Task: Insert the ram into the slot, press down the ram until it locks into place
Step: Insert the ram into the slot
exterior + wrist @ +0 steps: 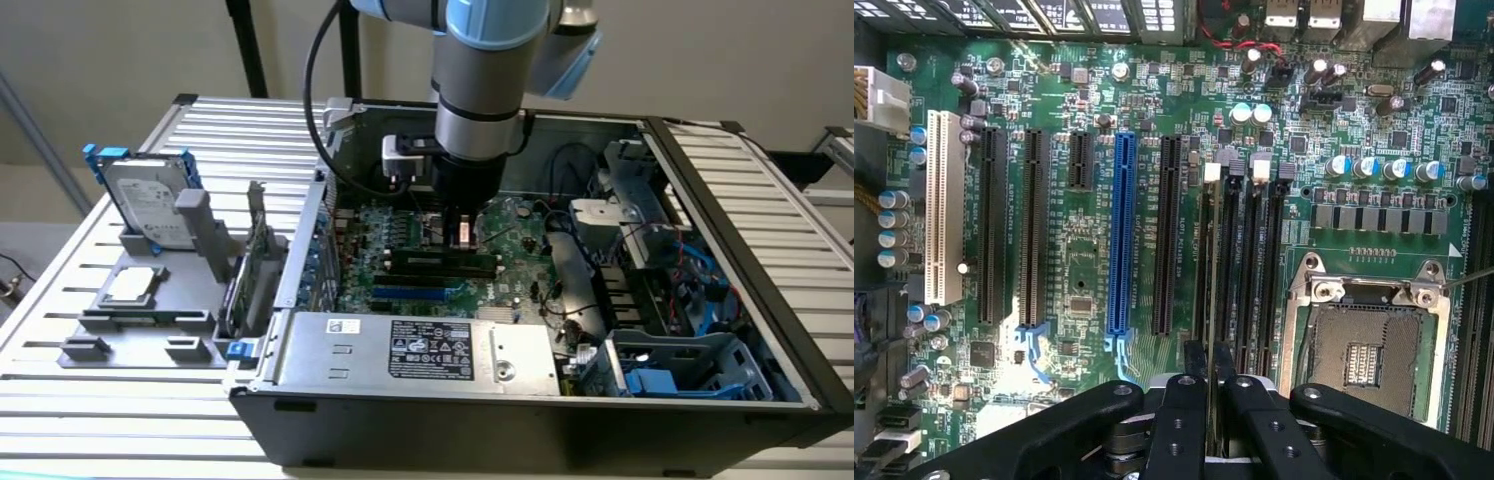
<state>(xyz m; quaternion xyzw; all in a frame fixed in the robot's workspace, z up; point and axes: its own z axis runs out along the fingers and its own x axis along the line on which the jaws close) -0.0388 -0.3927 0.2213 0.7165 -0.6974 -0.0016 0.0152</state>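
My gripper [1210, 352] hangs straight down over the green motherboard [1084, 290] inside the open computer case. Its black fingers [1176, 420] are shut on the ram [1211, 300], which I see edge-on as a thin vertical line. The ram runs along the group of parallel black memory slots [1239, 270], above the one at the edge of the group nearest the blue slot; whether it touches that slot I cannot tell. Small white end clips [1212, 171] mark the slots' far ends. In the exterior view the gripper [461, 232] stands just above the dark slots [434, 262].
A long blue slot [1121, 235] and black expansion slots lie beside the memory slots, and the metal CPU socket [1369, 345] on the other side. The power supply [427, 350] fills the case front, with cables and drive bays [654, 290] at the exterior view's right. A hard drive [150, 205] stands on a grey fixture outside.
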